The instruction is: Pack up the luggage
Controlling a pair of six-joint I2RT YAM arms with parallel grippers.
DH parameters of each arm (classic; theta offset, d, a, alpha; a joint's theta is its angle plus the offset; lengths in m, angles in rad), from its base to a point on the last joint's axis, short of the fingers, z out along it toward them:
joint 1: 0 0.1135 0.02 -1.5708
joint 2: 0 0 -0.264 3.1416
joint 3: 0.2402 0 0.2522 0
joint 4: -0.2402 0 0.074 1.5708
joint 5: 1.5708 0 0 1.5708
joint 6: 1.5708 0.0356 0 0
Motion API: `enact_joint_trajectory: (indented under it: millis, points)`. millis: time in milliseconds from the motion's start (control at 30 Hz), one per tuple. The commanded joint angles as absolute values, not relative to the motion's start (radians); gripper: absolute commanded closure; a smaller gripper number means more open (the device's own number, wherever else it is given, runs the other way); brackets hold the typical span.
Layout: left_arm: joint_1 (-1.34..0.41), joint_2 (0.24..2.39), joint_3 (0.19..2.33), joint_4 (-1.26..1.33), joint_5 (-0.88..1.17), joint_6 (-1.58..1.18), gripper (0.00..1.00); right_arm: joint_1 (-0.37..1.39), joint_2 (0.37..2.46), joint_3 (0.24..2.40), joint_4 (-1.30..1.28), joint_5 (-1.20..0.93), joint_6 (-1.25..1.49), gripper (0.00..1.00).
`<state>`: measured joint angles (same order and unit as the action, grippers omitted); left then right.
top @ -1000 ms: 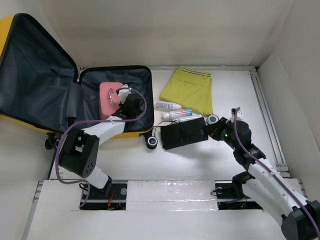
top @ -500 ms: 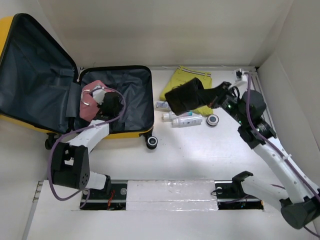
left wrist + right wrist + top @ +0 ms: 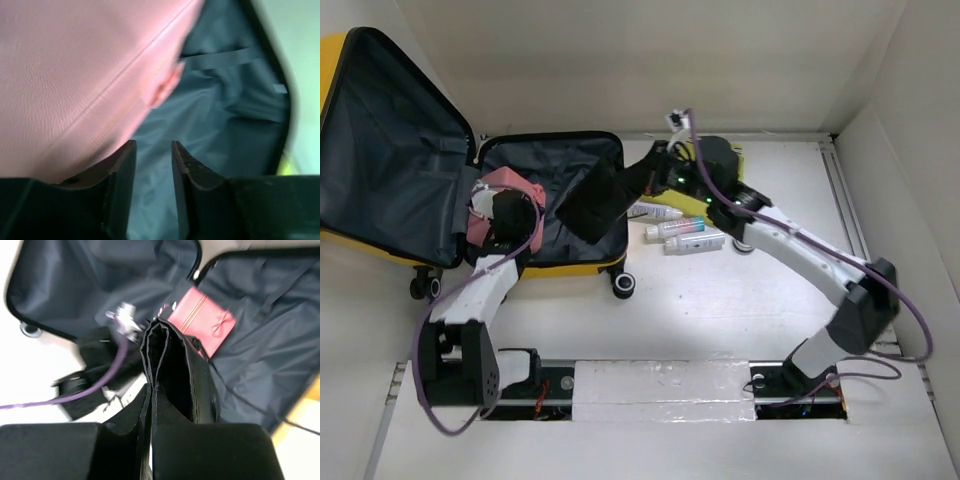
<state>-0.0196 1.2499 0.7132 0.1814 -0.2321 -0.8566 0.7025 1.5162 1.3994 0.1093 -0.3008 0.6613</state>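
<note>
2 loads for the luggage (image 3: 390,140). Right gripper (image 3: 151,390) clenches a black bundle (image 3: 592,205) above it, and left gripper (image 3: 152,147) gapes empty, pink case (image 3: 75,75) parked inside.

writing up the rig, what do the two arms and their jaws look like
The left arm and right arm match: white link covers, black joint housings and black wrists. A purple cable trails loosely along each. The jaws are paired flat black blades.
</note>
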Motion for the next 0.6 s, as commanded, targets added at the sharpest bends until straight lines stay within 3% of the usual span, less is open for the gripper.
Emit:
enact_joint_trajectory:
  millis: [0, 233, 267, 300, 367, 400, 467, 567]
  points:
    - [-0.035, 1.062, 0.704, 0.212, -0.189, -0.867, 0.69, 0.718, 1.665, 1.520, 0.183, -0.319, 0.650, 1.00]
    - [-0.035, 0.885, 0.724, 0.190, -0.111, -0.804, 0.64, 0.709, 2.155, 1.997, -0.003, -0.224, 0.618, 1.00]
    - [-0.035, 0.885, 0.724, 0.190, -0.101, -0.804, 0.64, 0.709, 2.202, 2.120, -0.003, -0.213, 0.618, 0.96]
    - [-0.035, 0.885, 0.735, 0.190, -0.091, -0.804, 0.64, 0.700, 2.305, 2.205, -0.018, -0.200, 0.618, 0.67]
    - [-0.035, 0.900, 0.756, 0.204, -0.017, -0.772, 0.62, 0.699, 2.409, 2.479, -0.145, -0.173, 0.607, 0.38]
    - [-0.035, 0.916, 0.756, 0.204, 0.007, -0.762, 0.62, 0.699, 2.446, 2.540, -0.182, -0.173, 0.607, 0.18]
    - [-0.035, 0.962, 0.772, 0.213, 0.055, -0.743, 0.60, 0.690, 2.438, 2.551, -0.193, -0.195, 0.585, 0.12]
    - [-0.116, 0.989, 0.772, 0.255, -0.015, -0.713, 0.60, 0.690, 2.194, 2.227, 0.004, -0.140, 0.523, 0.05]
